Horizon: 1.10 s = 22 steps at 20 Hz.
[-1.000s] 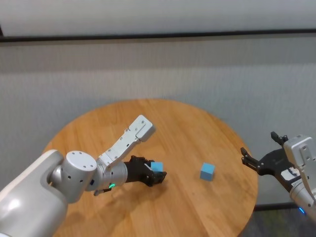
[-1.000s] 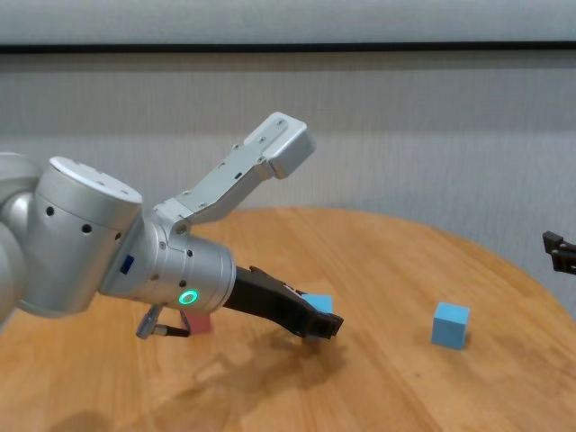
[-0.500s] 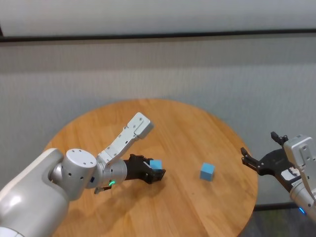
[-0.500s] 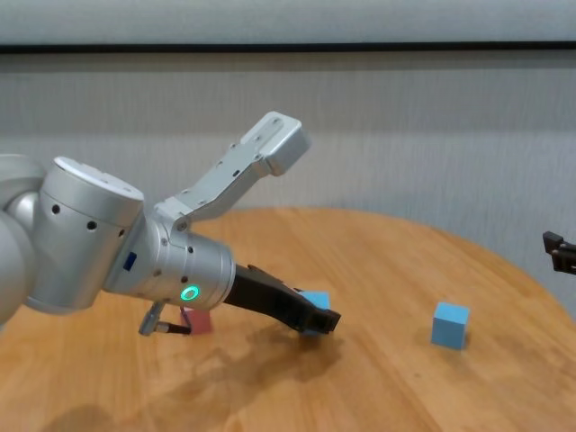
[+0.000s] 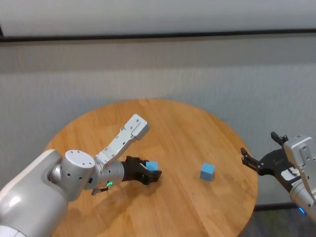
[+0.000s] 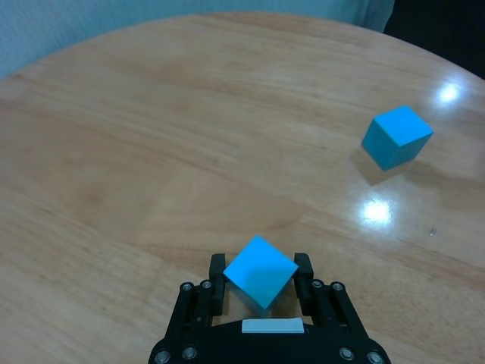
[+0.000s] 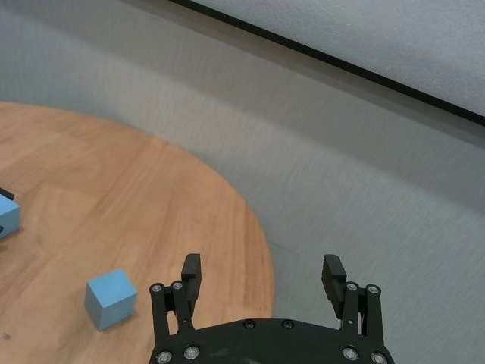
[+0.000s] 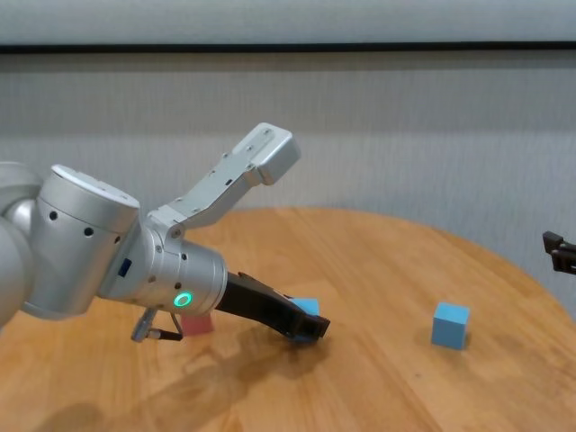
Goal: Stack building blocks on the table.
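Left gripper (image 6: 259, 282) opens around a light blue matte cube (image 6: 260, 271), corner-on between its fingers, low over the round wood-plank table (image 5: 187, 133). Second light blue cube (image 5: 207, 171) lies well apart, toward the right gripper (image 7: 262, 277), spread wide off the table's edge.

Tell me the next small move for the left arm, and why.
Probably ease a little further left, low, and let go. The left gripper is opening around a blue block low over the table; the pink block sits beside the arm.

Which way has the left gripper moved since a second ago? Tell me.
Yes. In the head view the left gripper, opening around a blue block, has drawn back toward the robot's left, away from the loose blue block.
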Tool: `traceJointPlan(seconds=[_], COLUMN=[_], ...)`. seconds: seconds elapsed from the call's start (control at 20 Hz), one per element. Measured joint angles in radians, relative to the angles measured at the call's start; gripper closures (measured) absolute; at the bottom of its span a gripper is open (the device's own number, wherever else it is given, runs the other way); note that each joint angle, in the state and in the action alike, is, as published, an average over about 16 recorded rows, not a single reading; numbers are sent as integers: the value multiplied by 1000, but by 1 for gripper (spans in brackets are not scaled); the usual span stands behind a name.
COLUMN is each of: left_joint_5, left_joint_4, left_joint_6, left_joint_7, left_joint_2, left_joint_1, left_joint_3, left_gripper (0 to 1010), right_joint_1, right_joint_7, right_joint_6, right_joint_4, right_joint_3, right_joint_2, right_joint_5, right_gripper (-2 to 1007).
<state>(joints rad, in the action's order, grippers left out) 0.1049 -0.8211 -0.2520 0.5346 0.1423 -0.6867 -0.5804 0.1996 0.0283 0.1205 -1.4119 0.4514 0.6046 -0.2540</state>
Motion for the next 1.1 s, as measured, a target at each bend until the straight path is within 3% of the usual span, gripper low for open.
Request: traceJointPlan(seconds=[0.35,0.65,0.85,1.1], left_joint_5=[-4,-1,8,24], left_joint_4=[-5,-56,-116,-203], left_joint_6=[-8,-22,-31,-38], left_joint_7=[-7,-11,-15,-23], left_joint_2=[1,17,44,98], left_joint_1=[0,14,33,68], left_joint_3=[12,27,45,75], left_gripper=[332,179,87,26], right_joint_1=[0,0,0,0], right_joint_7=[0,0,0,0], right_joint_6=[0,0,0,0], right_joint_4=[0,0,0,0], right_joint_3=[0,0,0,0], right_joint_2=[0,0,0,0], right_joint_5=[0,0,0,0], right_gripper=[0,0,1,0])
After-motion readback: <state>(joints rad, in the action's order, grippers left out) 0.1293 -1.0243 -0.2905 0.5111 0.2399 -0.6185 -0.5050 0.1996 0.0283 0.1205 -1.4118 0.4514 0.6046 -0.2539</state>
